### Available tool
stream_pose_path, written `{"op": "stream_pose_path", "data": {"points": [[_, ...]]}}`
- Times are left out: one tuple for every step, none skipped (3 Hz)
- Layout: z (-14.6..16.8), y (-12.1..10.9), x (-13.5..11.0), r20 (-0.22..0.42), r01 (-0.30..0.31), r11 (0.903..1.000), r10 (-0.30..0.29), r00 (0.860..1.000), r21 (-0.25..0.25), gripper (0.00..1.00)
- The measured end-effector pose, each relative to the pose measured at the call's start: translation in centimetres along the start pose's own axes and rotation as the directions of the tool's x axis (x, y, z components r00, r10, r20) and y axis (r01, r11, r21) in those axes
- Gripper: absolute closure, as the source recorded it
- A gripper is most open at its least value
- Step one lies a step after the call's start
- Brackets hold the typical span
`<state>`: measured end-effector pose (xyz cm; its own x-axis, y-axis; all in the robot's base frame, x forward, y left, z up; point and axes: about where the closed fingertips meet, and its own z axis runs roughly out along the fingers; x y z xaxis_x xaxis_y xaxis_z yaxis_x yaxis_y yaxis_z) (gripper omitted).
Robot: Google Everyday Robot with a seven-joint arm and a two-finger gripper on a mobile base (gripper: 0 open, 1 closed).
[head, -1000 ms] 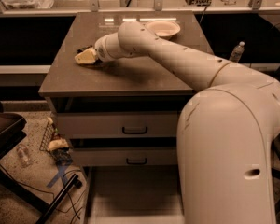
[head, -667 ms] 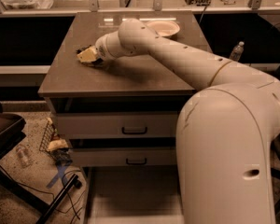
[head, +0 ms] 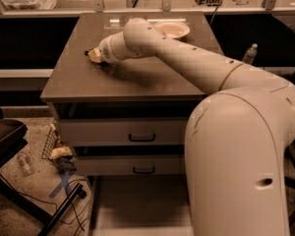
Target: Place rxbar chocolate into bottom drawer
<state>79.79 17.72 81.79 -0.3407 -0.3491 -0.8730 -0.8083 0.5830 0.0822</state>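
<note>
The robot's pale arm [head: 187, 58] reaches from the bulky body [head: 241, 161] at the lower right, across the brown desk [head: 137, 82], to the desk's far left part. The gripper [head: 93, 55] sits there low over the surface, its yellowish tip pointing left; the wrist hides its end, so although it is clenched shut, I cannot tell whether it is grasping anything. A small dark sliver pokes out just left of that tip, touching it or nearly so, and this seems to be the rxbar chocolate [head: 87, 52]; only its edge shows, and I cannot tell whether it lies on the desk or is lifted off it. A white round bowl [head: 173, 30] stands near the desk's back edge, well apart from the gripper and partly behind the arm. Under the desk top are two closed drawers, the upper drawer [head: 123, 132] and the middle drawer [head: 113, 165], each with a dark handle. Below them the bottom drawer [head: 137, 205] is pulled out towards the camera, its light floor showing bare where the robot's body does not cover it. On the speckled floor to the left lie a wire basket [head: 51, 141], a clear bottle [head: 23, 163] and a blue tape cross [head: 63, 185]. Another bottle [head: 250, 54] stands to the right of the desk.
</note>
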Motion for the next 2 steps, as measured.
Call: {"op": "stream_pose_path", "data": {"points": [[0.01, 0.01, 0.00, 0.000, 0.000, 1.0000, 0.000, 1.000, 0.000, 1.00], [0.01, 0.01, 0.00, 0.000, 0.000, 1.0000, 0.000, 1.000, 0.000, 1.00]]}}
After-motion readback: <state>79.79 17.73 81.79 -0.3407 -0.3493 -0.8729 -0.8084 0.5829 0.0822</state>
